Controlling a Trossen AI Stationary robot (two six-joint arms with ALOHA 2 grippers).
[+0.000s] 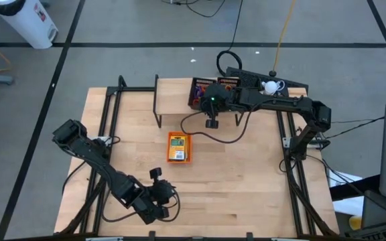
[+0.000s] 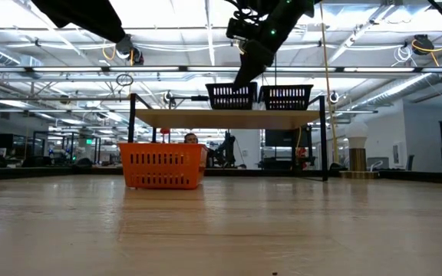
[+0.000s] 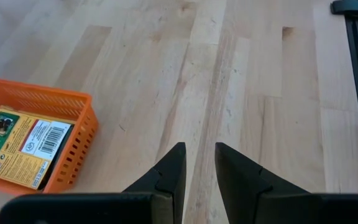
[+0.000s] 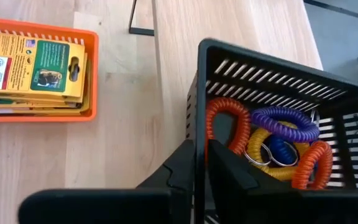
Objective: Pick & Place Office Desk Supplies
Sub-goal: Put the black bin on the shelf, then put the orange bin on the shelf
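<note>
A black mesh tray [image 4: 278, 81] holds coiled loops, orange [image 4: 225, 118], purple [image 4: 284, 123], yellow and blue. In the low view this tray [image 2: 231, 96] stands on the wooden shelf riser [image 2: 229, 117], beside a second black mesh tray [image 2: 285, 97]. My right gripper [image 4: 201, 146] is shut on the first tray's wall. The orange tray [image 1: 179, 136] rests flat on the table with yellow-and-green crayon boxes [image 4: 36, 68] stacked inside. My left gripper [image 3: 199, 152] hovers open over bare table near the near edge, in front of the orange tray [image 3: 73, 162]. My right gripper pinches the black mesh tray's side wall [image 4: 199, 118] at its rim, one finger [image 4: 179, 168] outside and one [image 4: 229, 174] inside the tray. The fingers come from above, slanting down. The tray's bottom appears to sit on the riser's top, upright.
The wooden riser [image 1: 173, 94] spans the table's far side on black legs. Black frame rails run along the table's left [image 1: 106, 127] and right [image 1: 290, 140] edges. A cable [image 1: 226, 137] trails from the right arm over the table. Bare wood lies between the orange tray and the near edge.
</note>
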